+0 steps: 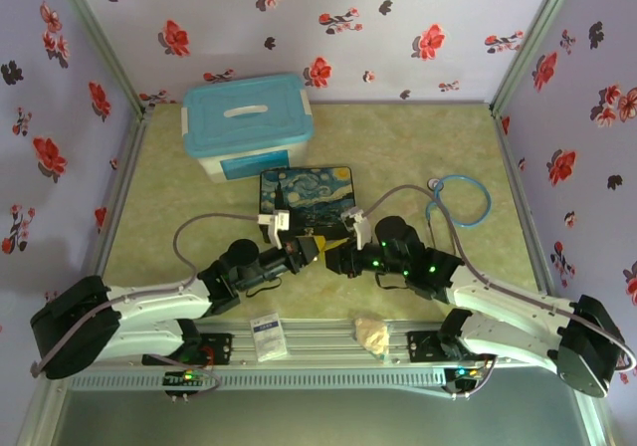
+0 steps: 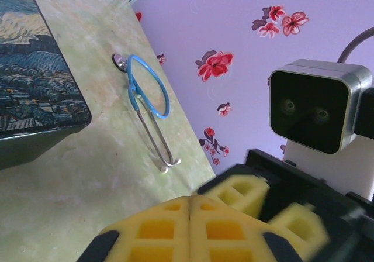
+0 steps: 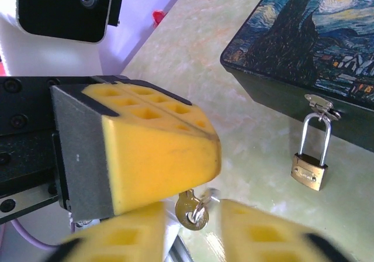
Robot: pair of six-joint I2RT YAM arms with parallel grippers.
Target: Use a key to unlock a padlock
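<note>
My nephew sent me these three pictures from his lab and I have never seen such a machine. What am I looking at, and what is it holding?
These are two robot arms bolted at the near edge of a table, each ending in a two-fingered gripper with yellow pads. The overhead picture comes from a fixed camera behind them; the other two come from cameras on the wrists.

On the table lie a blue-lidded plastic box, a starry-night painted box and a blue stethoscope. A small brass padlock hangs from the painted box's clasp.

The left gripper is closed, pinching a small key that pokes out beneath its pads. The right gripper is open just in front of it, its pads either side of the key.
</note>
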